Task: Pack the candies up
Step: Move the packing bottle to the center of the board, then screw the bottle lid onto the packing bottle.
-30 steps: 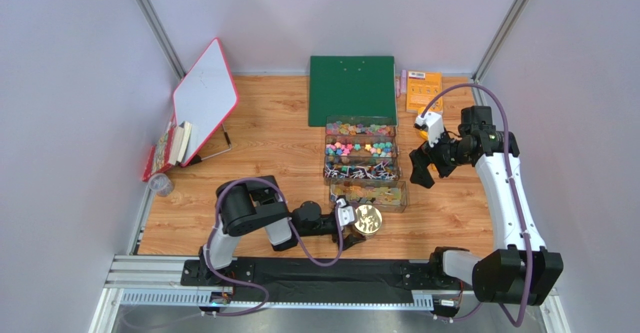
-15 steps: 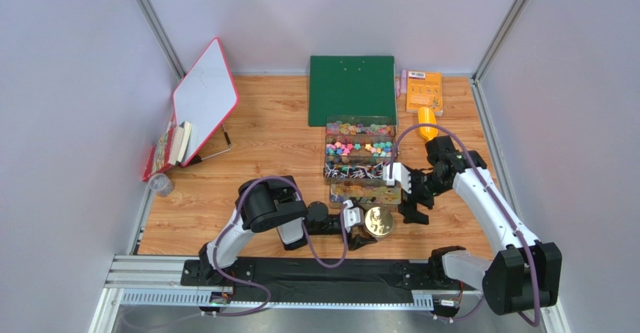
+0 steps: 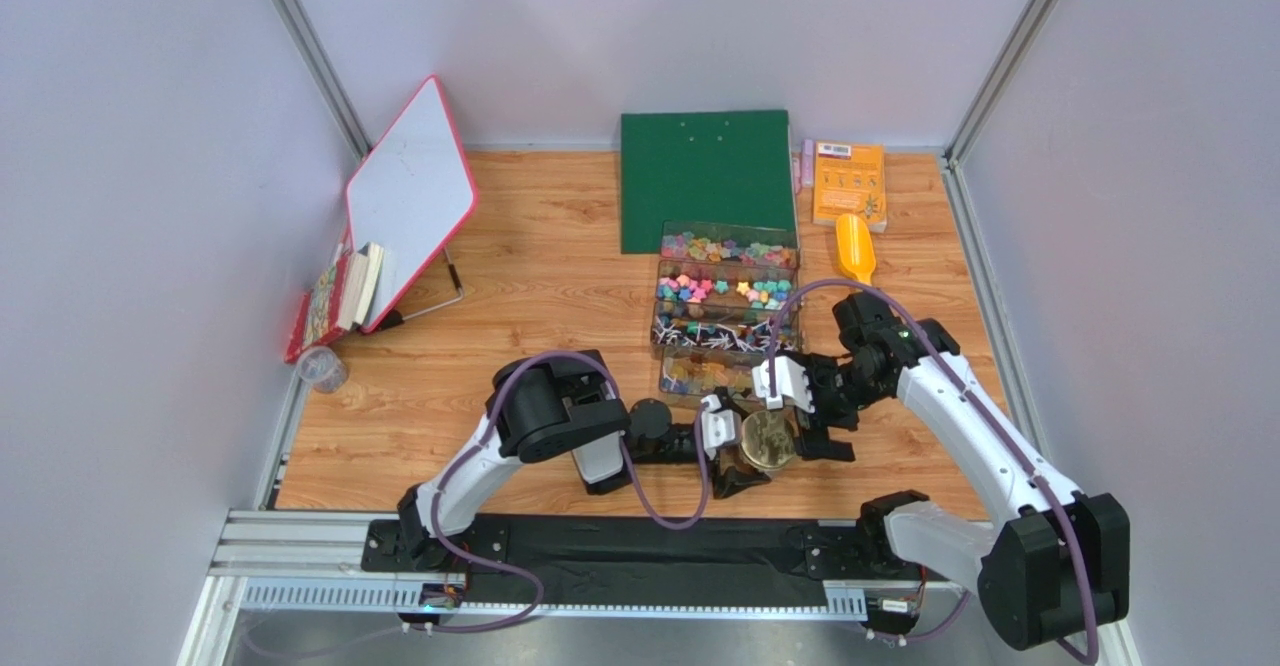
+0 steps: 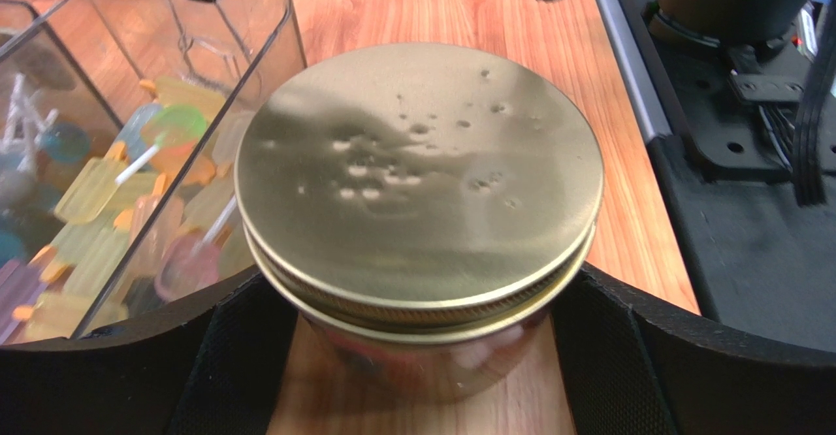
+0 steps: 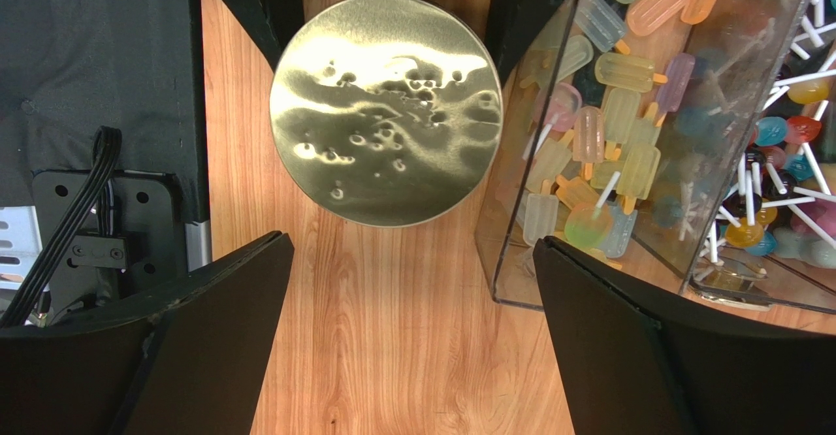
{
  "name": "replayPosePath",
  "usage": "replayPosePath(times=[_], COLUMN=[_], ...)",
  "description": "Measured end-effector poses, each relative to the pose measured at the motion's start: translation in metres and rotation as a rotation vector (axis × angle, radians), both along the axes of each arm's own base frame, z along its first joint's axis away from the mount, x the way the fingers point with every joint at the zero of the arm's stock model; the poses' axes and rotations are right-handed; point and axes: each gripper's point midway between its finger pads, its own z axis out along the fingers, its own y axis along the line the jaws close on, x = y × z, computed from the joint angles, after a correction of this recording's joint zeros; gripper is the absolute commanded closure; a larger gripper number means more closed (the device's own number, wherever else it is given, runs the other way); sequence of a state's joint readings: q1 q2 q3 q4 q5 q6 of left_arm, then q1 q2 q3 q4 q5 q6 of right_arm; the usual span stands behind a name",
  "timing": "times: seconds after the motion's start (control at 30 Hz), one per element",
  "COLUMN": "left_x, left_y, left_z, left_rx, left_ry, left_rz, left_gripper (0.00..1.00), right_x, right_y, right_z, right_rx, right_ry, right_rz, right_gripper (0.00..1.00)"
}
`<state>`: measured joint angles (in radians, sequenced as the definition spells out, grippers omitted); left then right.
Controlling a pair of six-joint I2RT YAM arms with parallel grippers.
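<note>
Left gripper (image 4: 422,283) open around round glass jar (image 4: 422,366), dimpled gold metal lid (image 4: 417,170); right gripper (image 5: 412,242) splayed, lid just ahead.

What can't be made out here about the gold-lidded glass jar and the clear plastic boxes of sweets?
- Contents of the gold-lidded glass jar: the lid covers most of it in all three views.
- Nearest clear plastic box: in the top view the right gripper and its wrist hide part of it.
- Candies in the farther boxes: too small in the top view to count.
- Print on the orange packet: too small.
</note>
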<state>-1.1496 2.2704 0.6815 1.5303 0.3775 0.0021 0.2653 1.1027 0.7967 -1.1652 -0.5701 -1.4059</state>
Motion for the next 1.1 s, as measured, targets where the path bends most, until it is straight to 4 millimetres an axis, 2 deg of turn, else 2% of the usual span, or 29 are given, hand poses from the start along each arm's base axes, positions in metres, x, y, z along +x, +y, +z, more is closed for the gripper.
replayPosePath(times=[0.1,0.2,0.23,0.37,0.87,0.97,1.07,1.1], left_x=[0.003,0.005,0.006,0.009,0.010,0.006,0.005,0.005], left_y=[-0.009,-0.015,-0.016,-0.018,-0.006,-0.007,-0.007,-0.007], left_z=[0.000,0.000,0.000,0.000,-0.003,-0.003,-0.003,-0.003], left_rx=[-0.015,-0.024,-0.026,-0.029,-0.009,-0.008,-0.008,-0.009], left_ry=[-0.001,-0.001,-0.002,0.001,0.012,0.013,0.014,0.014], left_rz=[-0.003,-0.004,-0.002,0.012,0.035,0.027,0.024,0.024], left_gripper=[0.01,0.11,0.18,0.30,0.39,0.50,0.81,0.99], right_x=[-0.002,-0.005,-0.006,-0.008,-0.002,-0.001,0.000,0.000], right_y=[-0.001,-0.002,-0.002,0.000,0.019,0.021,0.023,0.023], right_z=[-0.002,-0.004,-0.005,-0.006,-0.015,-0.015,-0.015,-0.015], right_rx=[-0.003,-0.012,-0.014,-0.017,-0.013,-0.010,-0.008,-0.007], right_ry=[-0.008,-0.005,-0.004,-0.001,0.021,0.018,0.014,0.013], right_rz=[0.004,0.015,0.018,0.032,0.068,0.069,0.065,0.064], right_gripper=[0.00,0.00,0.00,0.00,0.00,0.00,0.00,0.00])
